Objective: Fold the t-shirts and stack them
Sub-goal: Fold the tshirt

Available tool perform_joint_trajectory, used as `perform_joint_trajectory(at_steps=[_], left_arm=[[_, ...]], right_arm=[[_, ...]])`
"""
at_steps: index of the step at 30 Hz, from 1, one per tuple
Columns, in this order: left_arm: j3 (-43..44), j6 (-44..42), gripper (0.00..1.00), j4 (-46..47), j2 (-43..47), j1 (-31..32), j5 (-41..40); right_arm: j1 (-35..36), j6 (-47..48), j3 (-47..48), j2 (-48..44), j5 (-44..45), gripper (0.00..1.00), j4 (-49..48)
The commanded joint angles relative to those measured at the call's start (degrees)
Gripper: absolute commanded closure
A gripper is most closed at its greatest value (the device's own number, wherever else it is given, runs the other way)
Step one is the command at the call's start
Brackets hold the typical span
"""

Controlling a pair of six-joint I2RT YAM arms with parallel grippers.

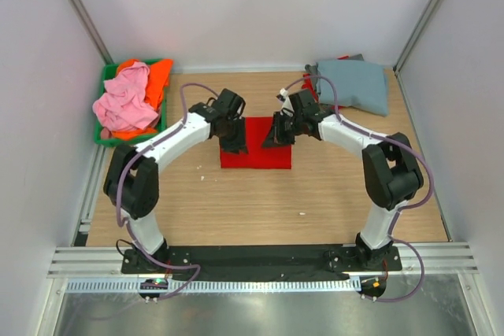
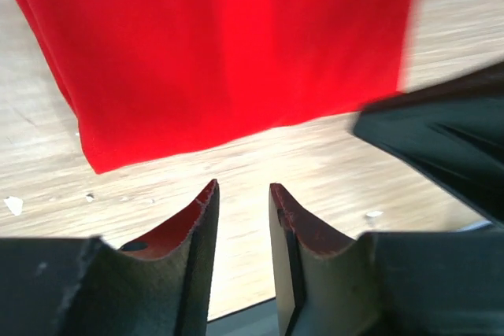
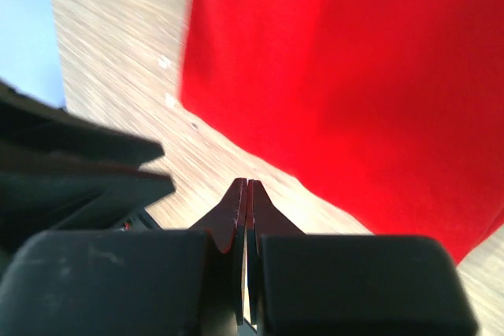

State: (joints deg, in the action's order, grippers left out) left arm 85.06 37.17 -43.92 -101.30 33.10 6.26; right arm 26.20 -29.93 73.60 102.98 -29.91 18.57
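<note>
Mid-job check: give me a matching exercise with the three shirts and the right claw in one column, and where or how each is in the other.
1. bright red cloth t-shirt
2. grey-blue cloth t-shirt
3. pink cloth t-shirt
4. right claw

A. heaped in the green plastic bin
B. shut, holding nothing
C. far right corner of the wooden table
D. lying flat at the table's middle

Pairs: 1-D, 2-C, 3-A, 4-B.
</note>
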Motion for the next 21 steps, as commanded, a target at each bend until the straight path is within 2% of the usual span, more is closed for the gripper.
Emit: perform_joint_trajectory(at_steps=[1,4,8,13,14,16,17,18,19,20,21], left_arm=[[-6.12,0.63,0.68,7.77,-2.05,0.12,1.3],[-9.37,0.8,0.73,10.34,-4.95,0.12,-0.19],[-12.98,0.45,0.77,12.81,-6.89,0.12,-1.95],[-14.39,-0.25,0.76,10.27,-3.3,0.12,-4.32],[-13.96,-0.51,0.73,9.39,-0.86,0.12,-4.94],[-12.73,-1.65,0.65,4.93,1.79,0.12,-7.39],[-10.81,-2.27,0.56,3.25,3.37,0.12,-8.19],[-9.83,-2.71,0.51,1.4,6.26,0.12,-8.89],[-8.78,-3.76,0.43,-2.27,7.94,0.12,-10.2],[-6.77,-4.12,0.41,-4.14,9.44,0.12,-10.74],[-5.88,-4.47,0.38,-5.98,12.84,0.12,-11.61]], right_arm=[[0.26,-0.74,-3.64,1.52,-2.34,0.99,-3.89],[0.26,-0.04,-5.31,3.8,-1.12,0.99,-4.24],[0.08,2.41,-8.03,4.34,5.19,0.99,-0.57],[-0.09,4.62,-8.13,0.66,11.27,0.99,6.47],[-0.09,5.06,-7.43,-0.4,11.63,0.99,8.57],[-0.09,5.76,-6.02,-3.99,11.81,0.82,10.86],[-0.09,6.11,-4.01,-5.23,11.81,0.67,12.01],[-0.09,6.9,-2.78,-6.72,12.5,0.36,14.63],[-0.09,7.34,-1.46,-9.17,13.73,0.26,16.05],[-0.27,7.87,1.17,-10.59,14.87,0.13,18.58],[-0.53,8.57,2.24,-11.65,17.32,0.07,19.57]])
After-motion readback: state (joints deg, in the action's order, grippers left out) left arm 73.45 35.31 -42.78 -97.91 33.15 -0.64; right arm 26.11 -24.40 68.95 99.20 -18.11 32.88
